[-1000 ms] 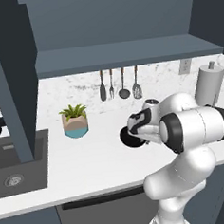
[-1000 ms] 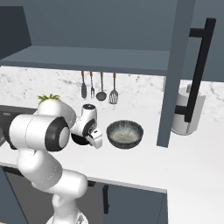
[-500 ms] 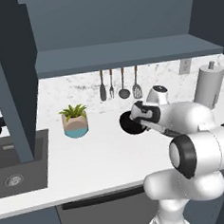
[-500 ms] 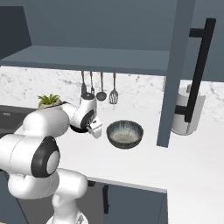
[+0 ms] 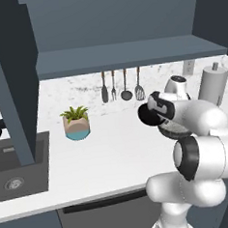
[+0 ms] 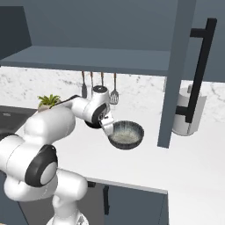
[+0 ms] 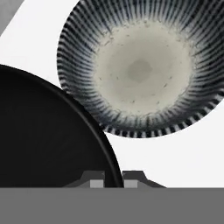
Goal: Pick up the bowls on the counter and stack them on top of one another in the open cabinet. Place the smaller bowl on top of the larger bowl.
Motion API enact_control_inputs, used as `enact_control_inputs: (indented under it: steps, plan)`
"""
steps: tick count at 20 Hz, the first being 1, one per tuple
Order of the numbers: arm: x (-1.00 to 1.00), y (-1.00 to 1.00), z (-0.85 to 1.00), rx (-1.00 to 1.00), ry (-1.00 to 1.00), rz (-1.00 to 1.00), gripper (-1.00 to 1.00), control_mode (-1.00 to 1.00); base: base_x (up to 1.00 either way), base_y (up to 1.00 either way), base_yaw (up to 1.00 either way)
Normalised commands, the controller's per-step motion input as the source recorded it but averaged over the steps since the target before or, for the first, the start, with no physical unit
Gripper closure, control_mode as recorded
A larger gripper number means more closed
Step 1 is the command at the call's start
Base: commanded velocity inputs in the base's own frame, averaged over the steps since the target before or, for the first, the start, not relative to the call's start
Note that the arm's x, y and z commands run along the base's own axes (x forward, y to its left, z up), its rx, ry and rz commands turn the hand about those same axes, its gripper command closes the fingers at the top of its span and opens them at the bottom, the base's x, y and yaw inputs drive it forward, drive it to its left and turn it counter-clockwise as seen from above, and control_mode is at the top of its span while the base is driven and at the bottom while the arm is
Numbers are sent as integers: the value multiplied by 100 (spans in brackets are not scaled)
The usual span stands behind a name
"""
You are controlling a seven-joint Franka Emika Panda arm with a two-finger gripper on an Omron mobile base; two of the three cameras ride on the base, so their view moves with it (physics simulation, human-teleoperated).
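White counter point(image 5: 104, 155) is seen below. Nearest, the smaller bowl point(image 7: 43, 144) is held by its rim in the narrow jaws of the gripper point(image 7: 113, 177). Just beyond it sits the larger bowl point(image 7: 140, 65). That big bowl should take the smaller one first, before going in the open cabinet point(image 6: 88, 59).

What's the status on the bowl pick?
End effector shut on the smaller bowl's rim, bowl off the counter. Larger bowl on the counter, right below the hand. Cabinet shelf overhead, no bowls there yet.
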Motion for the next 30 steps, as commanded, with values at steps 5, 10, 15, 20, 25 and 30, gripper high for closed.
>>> enact_control_inputs:
  steps: [5,10,15,20,25,30]
  plan:
    - [5,-100,0,5,2,-9,100,-100,0,0,0]
    - [11,-38,-11,0,3,-1,100,-100,0,0,0]
    - [16,-3,-45,-5,10,0,100,-100,0,0,0]
    - [7,-45,-29,-1,3,0,100,-100,0,0,0]
    - [7,-29,-10,0,1,0,100,-100,0,0,0]
    - [32,1,-13,-1,0,0,-100,-100,0,0,0]
